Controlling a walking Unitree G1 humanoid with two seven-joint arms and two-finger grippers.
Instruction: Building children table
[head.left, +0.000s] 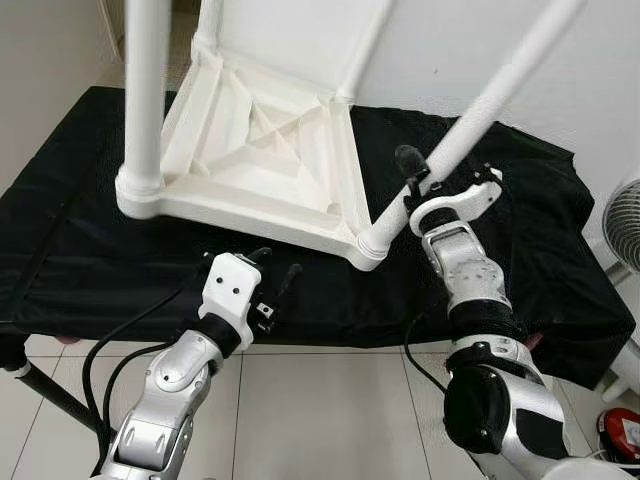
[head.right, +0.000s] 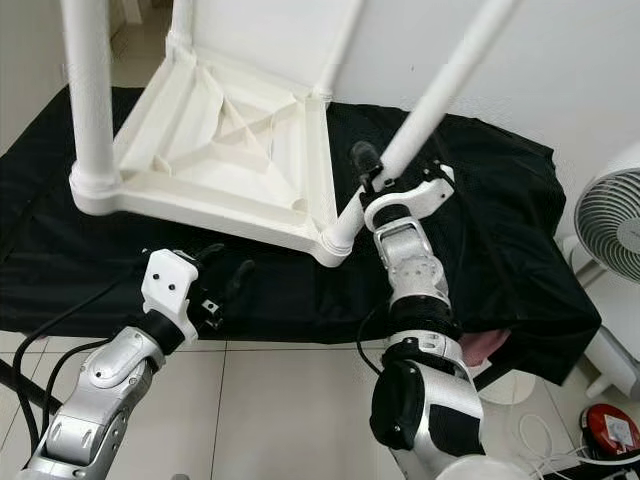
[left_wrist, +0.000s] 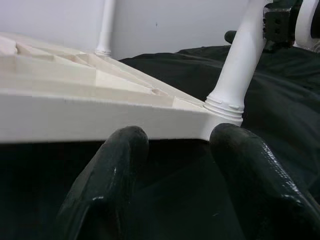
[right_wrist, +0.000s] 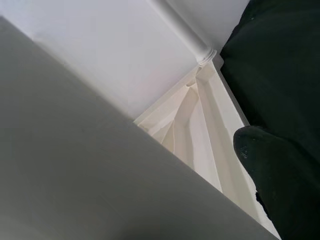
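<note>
Table top (head.left: 255, 150) lay upside-down on black-covered bench (head.left: 80, 260). Right hand (head.left: 412, 178) clamped the near-right leg (head.left: 480, 110), seating it; left hand (head.left: 272, 285) open by rim. Next prob: push/twist leg into socket.

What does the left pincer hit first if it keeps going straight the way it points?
Probably the near edge of the upturned white tabletop, just left of the corner leg socket. The left pincer is open, hovering over the black cloth; depth is unclear.

White wall (head.left: 450, 50), pale tiled floor (head.left: 330, 410), black-draped bench (head.left: 80, 230), white fan (head.right: 612, 225) at right.
</note>
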